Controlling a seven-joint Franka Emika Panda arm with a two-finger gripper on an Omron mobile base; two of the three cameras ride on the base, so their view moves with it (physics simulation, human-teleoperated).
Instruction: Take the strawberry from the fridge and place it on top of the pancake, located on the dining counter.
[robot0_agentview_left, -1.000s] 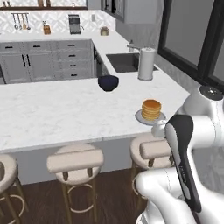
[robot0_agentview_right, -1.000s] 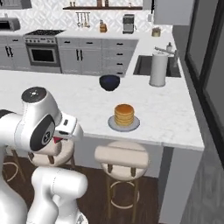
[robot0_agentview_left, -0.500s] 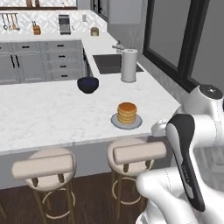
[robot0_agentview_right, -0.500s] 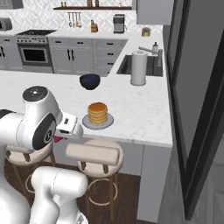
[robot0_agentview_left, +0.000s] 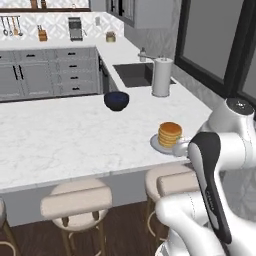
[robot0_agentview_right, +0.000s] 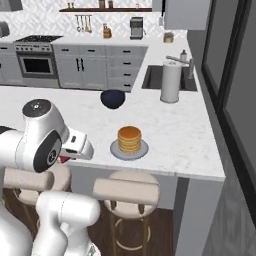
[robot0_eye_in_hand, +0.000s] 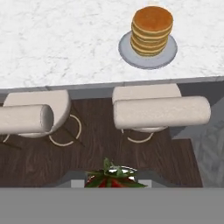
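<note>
At the bottom centre of the hand view the gripper (robot0_eye_in_hand: 113, 177) is clamping the strawberry (robot0_eye_in_hand: 114, 179), half cut off by the frame edge, while pointing down over the stools (robot0_eye_in_hand: 161, 111), with the pancake (robot0_eye_in_hand: 152, 29) sitting upper right on the dining counter (robot0_eye_in_hand: 57, 39)

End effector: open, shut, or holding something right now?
End effector: shut on the strawberry, held above the floor by the stools, short of the pancake.
</note>
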